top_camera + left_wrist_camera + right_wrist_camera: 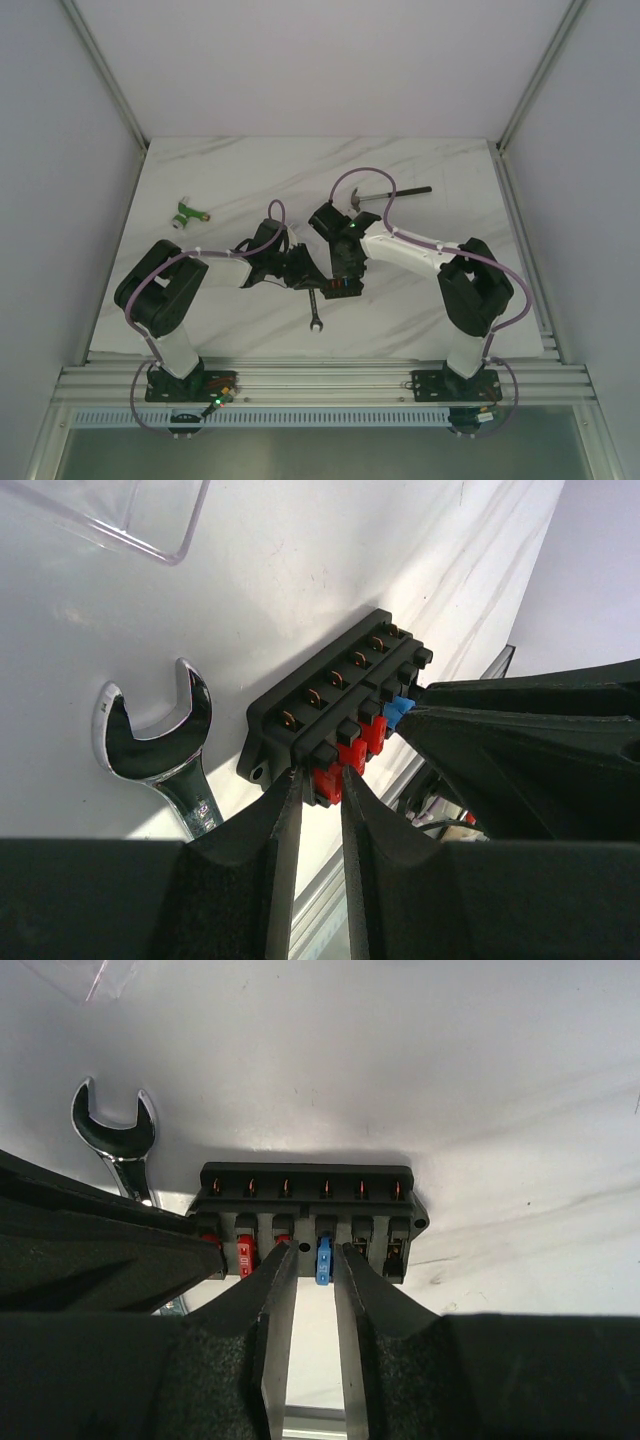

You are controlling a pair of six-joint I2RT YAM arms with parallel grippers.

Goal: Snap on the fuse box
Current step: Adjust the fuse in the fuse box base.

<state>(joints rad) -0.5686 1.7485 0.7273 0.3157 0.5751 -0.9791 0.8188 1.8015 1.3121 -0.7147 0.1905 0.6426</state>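
The black fuse box lies on the white table with its open face toward both wrist cameras; it holds red fuses and one blue fuse. My left gripper is shut on the near end of the fuse box, and its fingers press the end slot with a red fuse. My right gripper is nearly shut at the blue fuse. In the top view both grippers meet over the fuse box at mid-table. The clear cover lies apart, beyond the wrench.
A chrome wrench lies right beside the fuse box, its open end toward the cover. A hammer lies behind the right arm. A green-and-white connector sits at the far left. The table's metal front rail runs close below.
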